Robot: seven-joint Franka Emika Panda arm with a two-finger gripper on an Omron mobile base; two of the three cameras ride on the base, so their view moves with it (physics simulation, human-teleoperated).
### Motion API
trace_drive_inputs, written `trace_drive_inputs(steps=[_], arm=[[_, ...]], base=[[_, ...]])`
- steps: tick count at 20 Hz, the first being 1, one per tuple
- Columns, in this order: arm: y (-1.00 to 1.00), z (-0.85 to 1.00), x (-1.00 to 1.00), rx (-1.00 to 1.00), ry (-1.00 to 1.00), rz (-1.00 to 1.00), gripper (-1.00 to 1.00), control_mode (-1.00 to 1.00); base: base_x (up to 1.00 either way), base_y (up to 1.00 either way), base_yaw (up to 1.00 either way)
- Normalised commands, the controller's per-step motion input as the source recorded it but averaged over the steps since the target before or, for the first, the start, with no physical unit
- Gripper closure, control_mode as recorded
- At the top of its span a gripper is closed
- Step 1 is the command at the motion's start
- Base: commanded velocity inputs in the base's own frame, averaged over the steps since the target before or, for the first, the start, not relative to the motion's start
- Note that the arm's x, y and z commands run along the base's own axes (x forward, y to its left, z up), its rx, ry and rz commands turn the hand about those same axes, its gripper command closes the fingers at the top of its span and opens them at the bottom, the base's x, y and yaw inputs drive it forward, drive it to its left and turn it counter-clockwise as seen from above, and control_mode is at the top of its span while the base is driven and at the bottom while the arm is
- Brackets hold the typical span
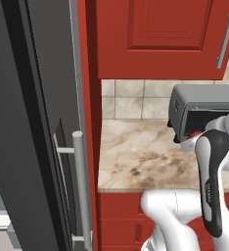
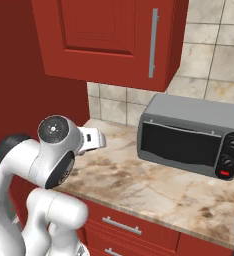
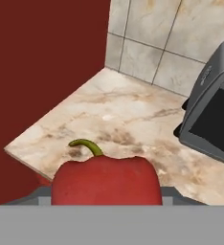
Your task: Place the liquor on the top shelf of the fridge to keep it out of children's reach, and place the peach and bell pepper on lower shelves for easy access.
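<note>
The bell pepper [image 3: 106, 179], glossy deep red with a curved green stem, sits close against the bottom of the hand view, held over the marble counter [image 3: 109, 119]. In the left base view a sliver of the bell pepper [image 1: 196, 133] shows at my gripper [image 1: 192, 138], which is shut on it in front of the toaster oven. The fridge [image 1: 23, 122] stands dark grey at the left, its silver bar handle [image 1: 80, 186] upright. The liquor, the peach and the top shelf are out of view.
A grey toaster oven [image 2: 189, 137] stands on the counter [image 1: 136, 157] against the tiled wall. Red upper cabinets [image 2: 109, 35] hang above it, and a red side panel [image 3: 42, 72] closes the counter's left end. Red drawers [image 2: 121, 225] run below.
</note>
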Motion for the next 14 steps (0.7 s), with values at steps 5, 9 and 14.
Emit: trace_drive_inputs(steps=[5,9,14], arm=[[0.05,0.07,-0.15,-0.03,0.0,0.02,1.0,1.0],[0.0,0.0,0.0,0.0,0.0,0.0,1.0,1.0],[0.0,0.0,0.0,0.0,0.0,0.0,1.0,1.0]], base=[[-0.69,0.1,0.21],[-0.81,0.01,0.4],[-0.85,-0.03,0.48]])
